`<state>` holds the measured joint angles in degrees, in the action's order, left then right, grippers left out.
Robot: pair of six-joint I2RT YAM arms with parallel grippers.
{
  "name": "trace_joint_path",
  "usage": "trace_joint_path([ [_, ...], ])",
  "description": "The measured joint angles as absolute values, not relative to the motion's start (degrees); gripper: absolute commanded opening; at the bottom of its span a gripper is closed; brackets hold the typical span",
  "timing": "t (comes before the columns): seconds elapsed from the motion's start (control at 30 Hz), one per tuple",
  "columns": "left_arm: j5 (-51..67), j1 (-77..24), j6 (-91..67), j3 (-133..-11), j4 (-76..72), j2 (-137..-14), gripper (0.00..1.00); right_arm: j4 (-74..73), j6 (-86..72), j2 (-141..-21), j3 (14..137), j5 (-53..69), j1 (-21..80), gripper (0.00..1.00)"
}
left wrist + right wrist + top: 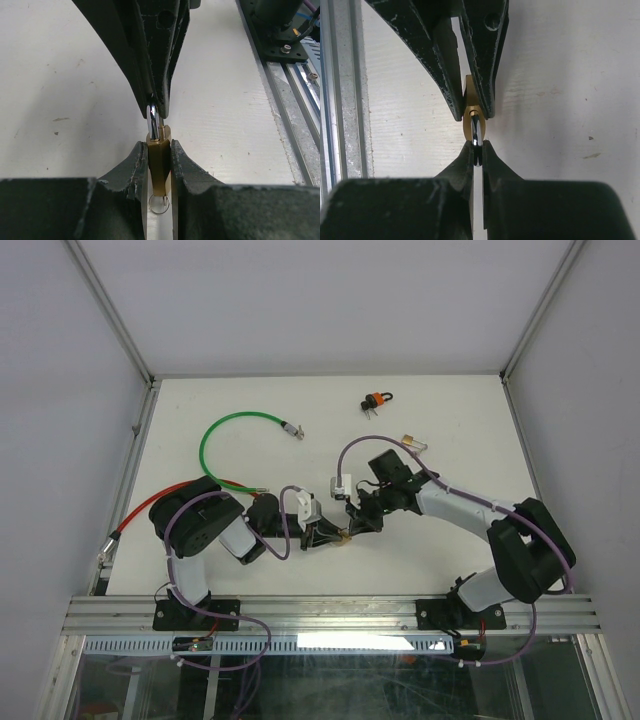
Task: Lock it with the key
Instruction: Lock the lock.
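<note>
Centre of the overhead view, the left tool [159, 147] clamps the brass padlock [160, 172]; the right tool [477, 146] pinches its shackle [476, 129]. An off-axis push could twist either grip loose.

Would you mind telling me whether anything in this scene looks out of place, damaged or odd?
Nothing stands out. The brass padlock is held by both hands, the left hand on its body and the right hand on its shackle. The only blemish is light scuffing along both hands' fingers.
</note>
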<state>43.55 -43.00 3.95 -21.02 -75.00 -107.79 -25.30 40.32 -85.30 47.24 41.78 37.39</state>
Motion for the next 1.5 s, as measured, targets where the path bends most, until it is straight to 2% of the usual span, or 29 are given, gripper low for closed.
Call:
trace_joint_path([
  [0.17,43.4,-42.7,2.4,-20.8,-75.4,-107.8,0.01,-25.6,41.1,-85.5,47.7,41.6,37.7,0.0],
  [0.3,43.3,-41.5,-1.7,-19.7,-76.6,-107.6,0.31,-25.1,42.2,-85.4,48.1,42.5,37.7,0.0],
  [0.53,38.9,-41.1,-9.0,-18.0,-76.4,-104.7,0.75,-27.0,44.3,-84.8,48.2,49.7,35.2,0.0],
  [0.7,35.2,-41.0,-14.3,-15.3,-80.1,-98.6,0.97,-31.8,47.0,-79.9,48.6,54.3,28.9,0.0],
  [0.9,32.6,-39.2,-20.9,-14.0,-80.9,-89.8,0.99,-38.0,50.3,-77.1,51.8,58.0,24.0,0.0],
  [1.1,31.1,-36.3,-30.1,-15.1,-75.7,-83.8,0.99,-42.2,51.6,-73.6,53.2,61.0,18.4,0.0],
  [1.5,30.4,-31.8,-53.3,-14.1,-82.8,-92.3,0.99,-43.2,50.0,-69.2,53.4,65.6,13.0,0.0],
])
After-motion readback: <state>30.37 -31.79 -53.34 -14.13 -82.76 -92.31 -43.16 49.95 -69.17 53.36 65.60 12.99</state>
